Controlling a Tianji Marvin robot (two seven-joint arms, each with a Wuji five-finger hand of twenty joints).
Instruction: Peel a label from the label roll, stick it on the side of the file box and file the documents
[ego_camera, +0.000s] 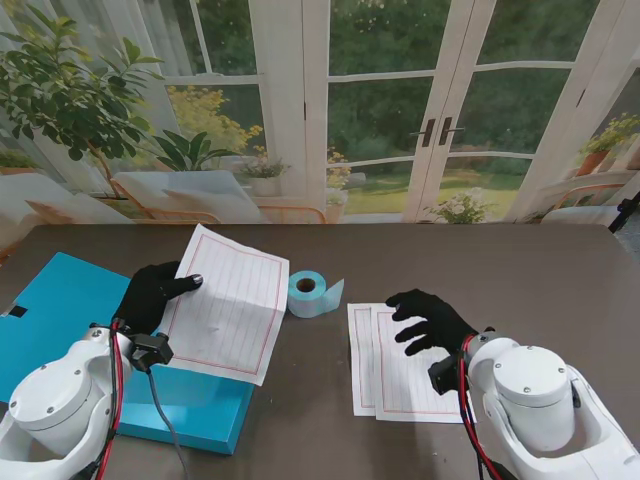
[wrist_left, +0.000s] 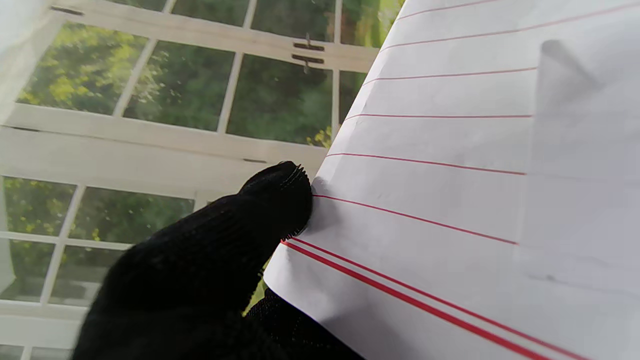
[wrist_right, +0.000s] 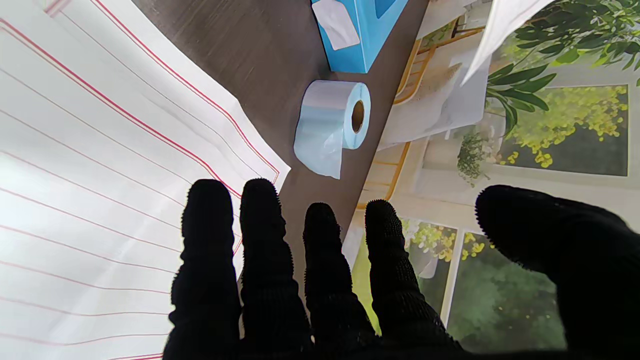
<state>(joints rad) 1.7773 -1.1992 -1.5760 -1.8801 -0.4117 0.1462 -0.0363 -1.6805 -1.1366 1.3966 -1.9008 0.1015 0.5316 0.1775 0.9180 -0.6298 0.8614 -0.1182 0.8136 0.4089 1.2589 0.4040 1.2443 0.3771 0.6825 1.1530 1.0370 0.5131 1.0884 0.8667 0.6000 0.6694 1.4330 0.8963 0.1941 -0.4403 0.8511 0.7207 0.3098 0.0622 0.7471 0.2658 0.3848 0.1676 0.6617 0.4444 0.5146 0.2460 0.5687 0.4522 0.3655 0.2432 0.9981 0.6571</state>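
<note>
In the stand's view, the black-gloved left hand (ego_camera: 152, 293) sits at the centre left of the frame, pinching the left edge of a white lined sheet with a red border (ego_camera: 228, 302), its thumb lying on top of the paper; the sheet is lifted and tilted, its lower part overlapping the flat blue file box (ego_camera: 60, 310) that fills the lower left of the frame on the dark brown bench (ego_camera: 480, 270). Just right of that sheet, near the centre of the frame, stands the light-blue label roll (ego_camera: 312, 291) with a loose tail hanging off its right side. At centre right, the black-gloved right hand (ego_camera: 432, 322) is released, fingers spread, hovering above the upper right part of a stack of white lined sheets (ego_camera: 385, 375) lying flat on the bench; the roll is well apart from this hand, to its upper left. In the left wrist view, one black fingertip (wrist_left: 280, 197) presses the edge of the lined sheet (wrist_left: 475, 200), which fills the right of the frame. In the right wrist view, the spread fingers (wrist_right: 260, 250) rise from the bottom edge, two over the stack's corner (wrist_right: 100, 175), with the label roll (wrist_right: 330, 125) at upper centre and the blue box (wrist_right: 360, 35) at the top edge bearing a white label (wrist_right: 336, 22).
</note>
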